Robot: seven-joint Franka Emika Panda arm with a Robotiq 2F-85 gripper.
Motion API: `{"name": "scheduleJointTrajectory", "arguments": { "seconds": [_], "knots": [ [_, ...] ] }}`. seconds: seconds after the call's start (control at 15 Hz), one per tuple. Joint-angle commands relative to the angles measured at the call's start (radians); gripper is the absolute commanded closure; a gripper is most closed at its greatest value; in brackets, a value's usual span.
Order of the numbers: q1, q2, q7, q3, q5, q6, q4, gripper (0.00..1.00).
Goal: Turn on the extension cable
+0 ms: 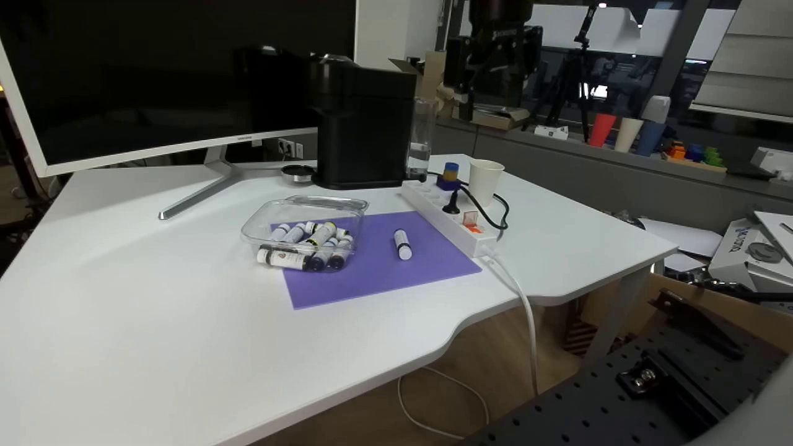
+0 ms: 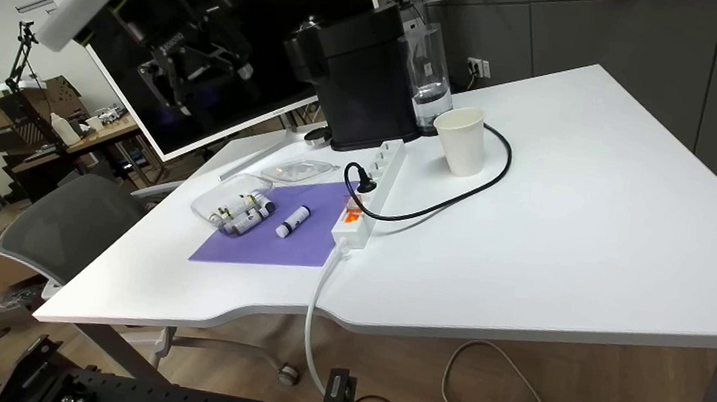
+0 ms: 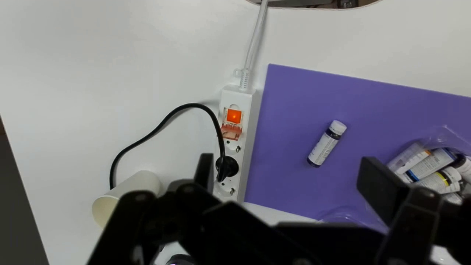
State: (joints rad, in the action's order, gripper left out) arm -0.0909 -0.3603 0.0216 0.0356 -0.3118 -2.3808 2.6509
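The extension cable (image 3: 244, 147) is laid on the desk (image 3: 110, 73), just beside the purple sheet (image 3: 287, 121); its long axis is aligned roughly with the sheet's edge, its corded end pointed at the desk's curved rim. Above, the gripper (image 3: 290, 179) is spread wide.

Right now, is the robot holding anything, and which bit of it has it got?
Nothing is held: the gripper is open, its fingers wide apart. The small bottle seen between them lies on the purple mat below.
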Motion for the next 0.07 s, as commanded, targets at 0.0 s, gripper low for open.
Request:
{"name": "scheduleJointTrajectory", "arguments": {
  "seconds": [0.0],
  "knots": [
    [-0.007,-0.101,0.005,0.011,0.066,0.079,0.035,0.0]
  ]
}}
